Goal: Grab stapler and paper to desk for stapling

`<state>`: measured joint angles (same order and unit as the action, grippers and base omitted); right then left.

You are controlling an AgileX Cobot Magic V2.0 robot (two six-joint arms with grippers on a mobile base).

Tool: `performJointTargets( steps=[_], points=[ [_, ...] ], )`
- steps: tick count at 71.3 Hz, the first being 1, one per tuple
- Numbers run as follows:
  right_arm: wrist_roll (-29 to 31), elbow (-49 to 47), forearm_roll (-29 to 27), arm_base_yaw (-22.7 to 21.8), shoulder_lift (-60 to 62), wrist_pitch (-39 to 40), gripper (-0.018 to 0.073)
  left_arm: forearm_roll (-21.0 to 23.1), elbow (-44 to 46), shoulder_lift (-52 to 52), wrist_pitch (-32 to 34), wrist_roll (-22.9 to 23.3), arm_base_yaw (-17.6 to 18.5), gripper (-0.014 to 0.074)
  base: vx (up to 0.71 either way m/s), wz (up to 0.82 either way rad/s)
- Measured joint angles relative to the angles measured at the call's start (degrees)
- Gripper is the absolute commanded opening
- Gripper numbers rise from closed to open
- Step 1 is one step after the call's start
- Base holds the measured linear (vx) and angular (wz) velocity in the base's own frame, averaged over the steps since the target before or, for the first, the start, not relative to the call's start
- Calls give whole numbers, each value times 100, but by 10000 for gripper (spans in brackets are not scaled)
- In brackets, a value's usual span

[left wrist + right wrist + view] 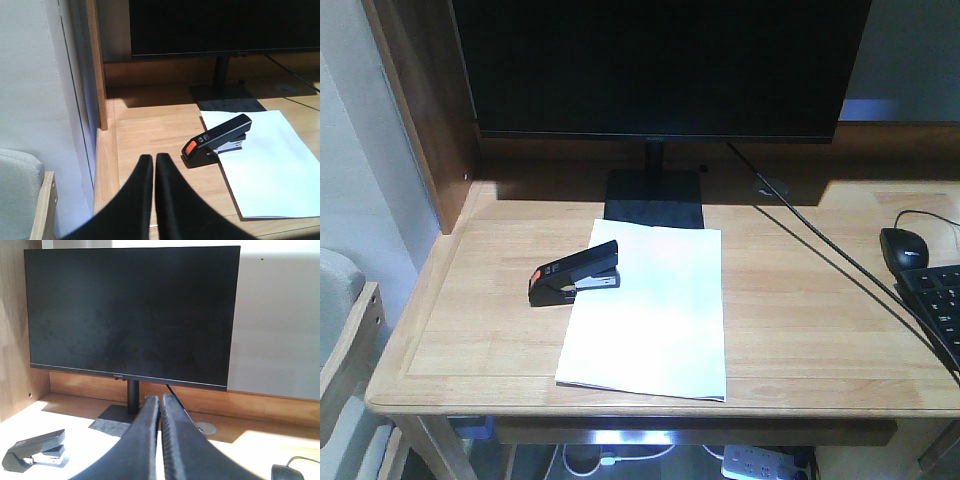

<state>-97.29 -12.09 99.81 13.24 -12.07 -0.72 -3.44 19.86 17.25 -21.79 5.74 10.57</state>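
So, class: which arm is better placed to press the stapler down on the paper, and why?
Probably the left. Its shut gripper points toward the stapler close ahead, while the right gripper faces the monitor, stapler off to its side.

right gripper (160,401): fingers pressed together, nothing held | monitor (132,315): dark, on stand behind | stapler (34,450): lower left on desk (60,410) | mouse (285,473): lower right corner, partly cropped
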Motion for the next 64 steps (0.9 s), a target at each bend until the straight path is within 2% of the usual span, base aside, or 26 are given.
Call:
performJointTargets(
  steps=[6,20,26,39,51,64],
  points=[
    [0,0,0,0,0,0,-10,-13,-38,-5,11,-30,0,-6,0,0],
    [0,0,0,0,0,0,-10,-44,-460,-376,335,-433,0,-6,0,0],
    [0,0,0,0,0,0,-10,-46,-831,-692,772,-543,-8,-6,0,0],
    [0,0,0,0,0,0,-10,73,-1917,-1544,1685,-574,-329,-6,0,0],
    [0,2,0,0,0,0,-10,81,-2123,-1792,1761,-574,-637,-6,0,0],
    [0,2,0,0,0,-2,-10,-10,-2123,-1797,1803,-574,-784,-6,0,0]
  ],
)
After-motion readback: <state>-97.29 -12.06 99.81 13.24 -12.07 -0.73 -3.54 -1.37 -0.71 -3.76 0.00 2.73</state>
